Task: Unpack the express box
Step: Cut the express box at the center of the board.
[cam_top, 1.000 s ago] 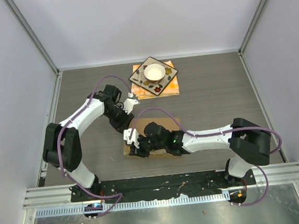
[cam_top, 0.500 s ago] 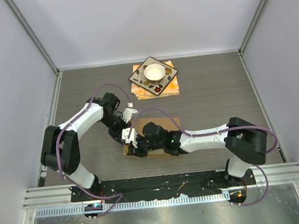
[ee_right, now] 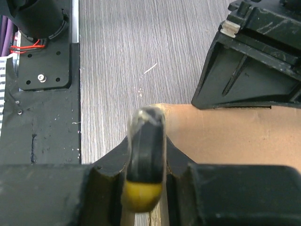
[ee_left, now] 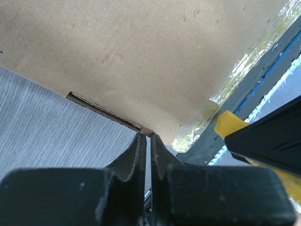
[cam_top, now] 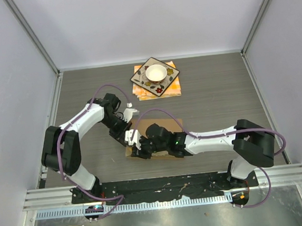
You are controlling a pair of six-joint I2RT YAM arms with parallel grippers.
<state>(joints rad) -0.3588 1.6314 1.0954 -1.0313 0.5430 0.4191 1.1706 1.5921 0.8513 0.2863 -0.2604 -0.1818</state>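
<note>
Fingertips of the left gripper (ee_left: 146, 137) sit right at the left edge of the flat brown cardboard express box (cam_top: 170, 124). They're squeezed nearly together with just a sliver of gap, and I can't tell if any cardboard is nipped between them. The box lies straight ahead of those tips, its edge running crosswise to them.

The right gripper (ee_right: 146, 151) hangs over the box's near-left corner, pinching a black-and-yellow tool (ee_right: 146, 132). It's blurry, but my guess is a cutter. That arm lies across the box top.

So both grippers are at that one corner, and the left looks to be the one touching.

Count: one box and one tool, plus one orange-patterned square plate (cam_top: 168, 82) with one white bowl (cam_top: 156, 72), well beyond the box's far edge.
</note>
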